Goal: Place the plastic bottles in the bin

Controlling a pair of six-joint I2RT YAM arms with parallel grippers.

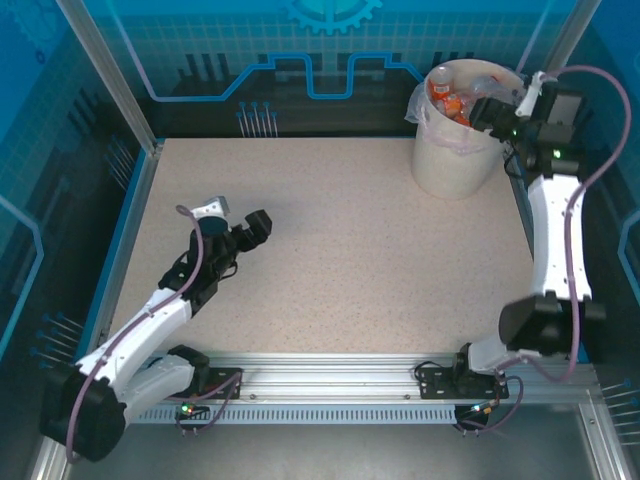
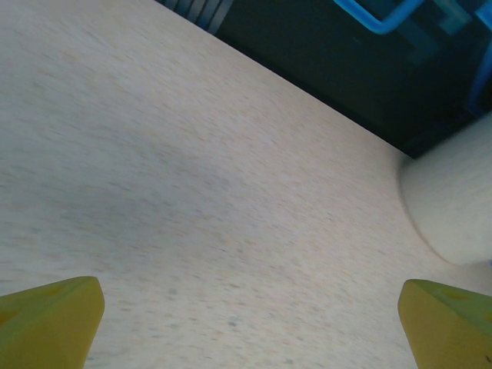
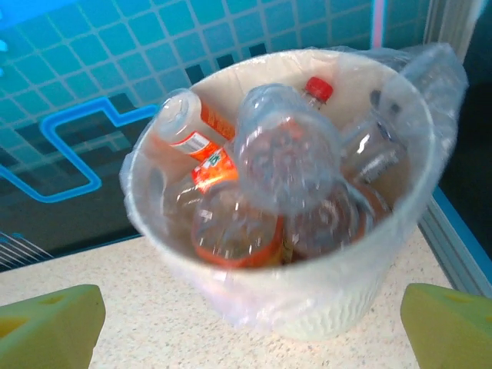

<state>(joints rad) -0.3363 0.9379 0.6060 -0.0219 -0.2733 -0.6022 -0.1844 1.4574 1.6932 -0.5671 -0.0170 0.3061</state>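
Released, jaws spread wide, right tool (image 3: 250,315) facing bin (image 3: 330,296) directly ahead and below, plastic bottles (image 3: 231,231) heaped inside it; left tool (image 2: 250,319) likewise released above surface (image 2: 192,154), bin wall ahead to its right.

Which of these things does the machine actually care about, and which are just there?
Part of the job:
plastic bottles, piled inside
bin holding them

Just there:
speckled table
metal rail
blue patterned walls
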